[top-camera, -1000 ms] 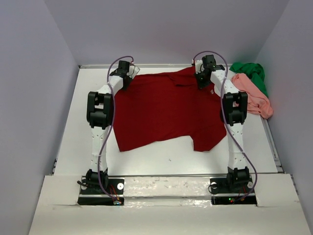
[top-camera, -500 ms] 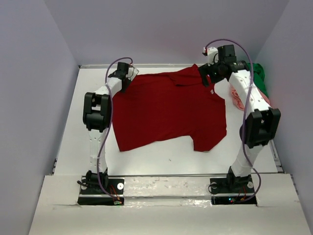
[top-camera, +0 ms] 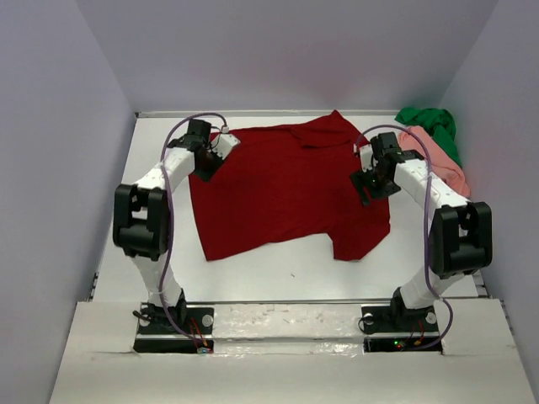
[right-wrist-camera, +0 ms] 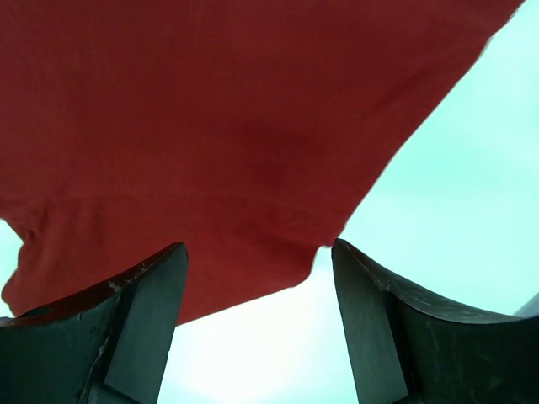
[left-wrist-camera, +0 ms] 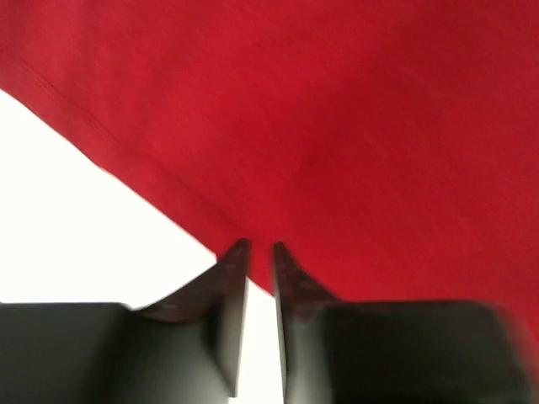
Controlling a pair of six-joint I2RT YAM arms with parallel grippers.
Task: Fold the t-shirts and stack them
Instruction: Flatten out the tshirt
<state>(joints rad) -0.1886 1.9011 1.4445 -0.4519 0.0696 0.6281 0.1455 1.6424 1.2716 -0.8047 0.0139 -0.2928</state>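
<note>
A dark red t-shirt [top-camera: 286,189] lies spread flat on the white table, collar toward the right side. My left gripper [top-camera: 205,164] is low over its left edge. In the left wrist view that gripper [left-wrist-camera: 258,248] has its jaws a narrow slit apart, with bare table between them and the red cloth [left-wrist-camera: 337,126] just past the tips. My right gripper [top-camera: 364,187] hovers at the shirt's right side. In the right wrist view it [right-wrist-camera: 258,244] stands wide open over the cloth's edge [right-wrist-camera: 210,109], holding nothing. A salmon pink t-shirt [top-camera: 438,164] and a bright green t-shirt [top-camera: 434,126] lie crumpled at the far right.
The white table [top-camera: 278,269] shows bare in front of the red shirt and along its left side. Grey walls close in the left, far and right sides. Both arm bases sit at the near edge.
Both grippers let go of the red shirt's far corners. The left one drew back along the left edge and parted its jaws. The right one opened, swung outward, then dropped to the right edge.
</note>
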